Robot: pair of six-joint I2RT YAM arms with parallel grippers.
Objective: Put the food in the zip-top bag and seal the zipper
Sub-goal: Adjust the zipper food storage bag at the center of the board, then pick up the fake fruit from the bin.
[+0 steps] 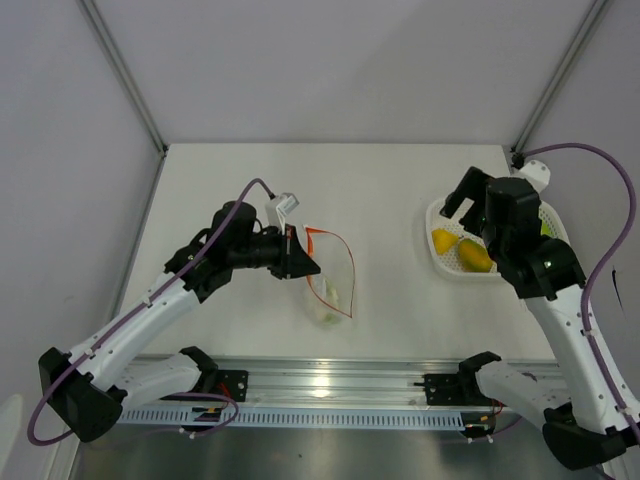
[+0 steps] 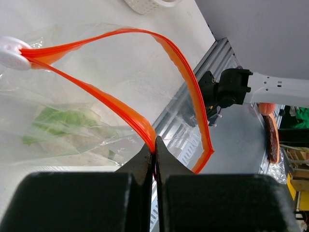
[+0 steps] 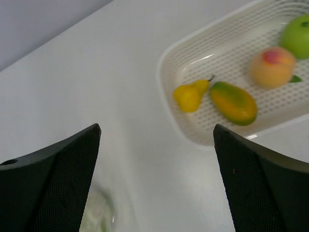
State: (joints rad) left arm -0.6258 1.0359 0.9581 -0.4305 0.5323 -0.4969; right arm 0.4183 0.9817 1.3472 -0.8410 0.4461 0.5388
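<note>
Top view: the left end effector (image 1: 309, 268) clamps the 9 o'clock edge of the zip-top bag (image 1: 330, 295), which lies at the centre of the counter (image 1: 250, 190); a white mesh basket (image 1: 436, 258) sits at 3 o'clock. Left wrist view: the jaws are pressed together on one track of the zipper (image 2: 113, 107), and the bag mouth gapes; a leafy vegetable (image 2: 63, 121) lies inside the bag. Right wrist view: the right end effector (image 3: 156, 126) is spread wide, holding nothing; pear (image 3: 189, 95), mango (image 3: 235, 103), peach (image 3: 273, 66) and green apple (image 3: 297, 35) lie in the white mesh basket.
</note>
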